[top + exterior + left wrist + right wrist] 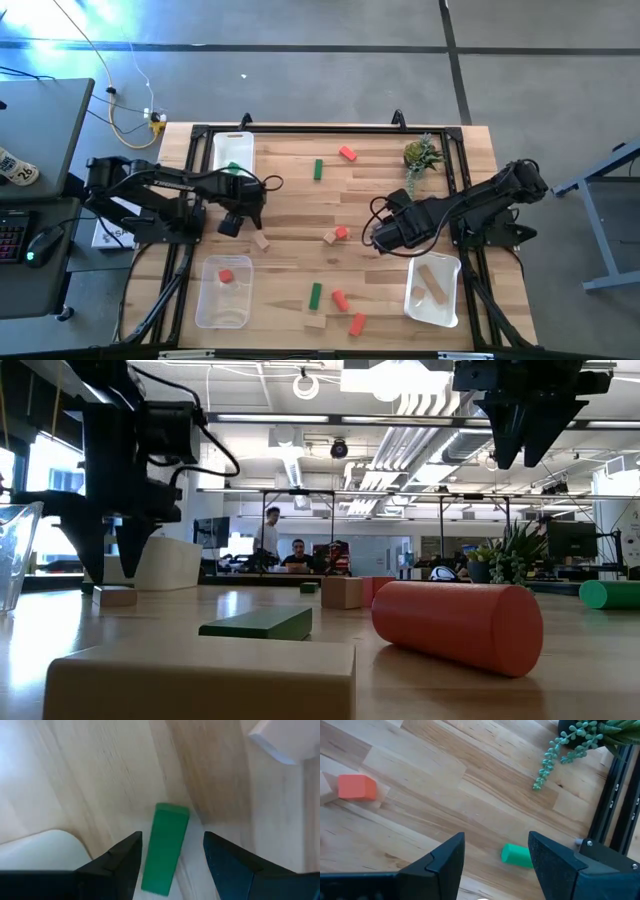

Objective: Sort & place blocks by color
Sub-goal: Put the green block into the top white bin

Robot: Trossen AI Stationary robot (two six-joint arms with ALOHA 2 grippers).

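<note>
My left gripper points down between the two left trays and is open. In the left wrist view a green block lies flat on the table, with a finger on each side of it and a gap on both sides. From above, the gripper hides this block. My right gripper hangs open above the table's right middle. Below it, a green block lies on the wood. A red-orange cube rests against a tan block. More red-orange, green and tan blocks lie scattered over the table.
A white tray at far left holds a green block. The near left tray holds a red one, and the near right tray holds tan ones. A tan block lies beside my left gripper. A small plant stands at far right.
</note>
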